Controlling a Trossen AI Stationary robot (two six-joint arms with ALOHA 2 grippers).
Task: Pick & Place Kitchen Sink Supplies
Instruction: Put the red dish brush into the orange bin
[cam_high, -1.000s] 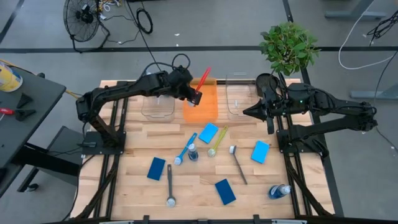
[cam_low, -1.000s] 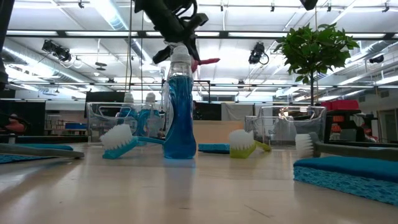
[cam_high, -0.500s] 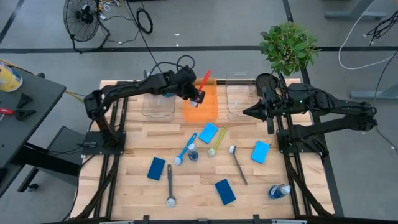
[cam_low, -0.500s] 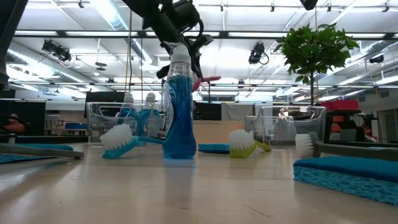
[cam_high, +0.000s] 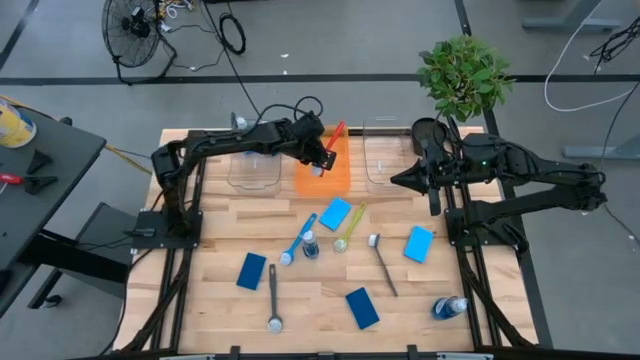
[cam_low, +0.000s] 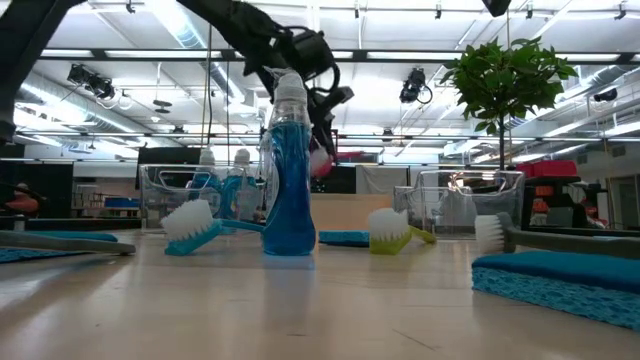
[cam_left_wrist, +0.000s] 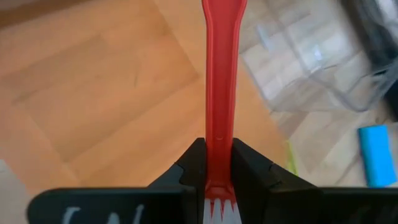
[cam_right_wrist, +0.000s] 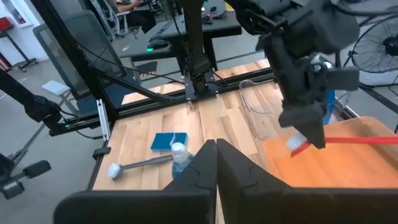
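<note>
the left gripper (cam_high: 318, 157) is clenching the thin red plastic brush (cam_high: 331, 138) over the orange rectangular bin (cam_high: 335, 176) at 12 o'clock; it should lower before releasing.

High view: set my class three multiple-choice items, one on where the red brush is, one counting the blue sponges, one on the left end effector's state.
1. Where is the red brush? A over the orange bin; B on the floor; C in a clear bin.
2. How many blue sponges lie on the table? A two; B four; C six.
3. The left end effector is: A open; B shut on a bottle; C shut on the red brush.
1 A: it hangs above the orange bin. 2 B: four show from above. 3 C: its fingers clamp the handle. The right end effector waits aside.
</note>
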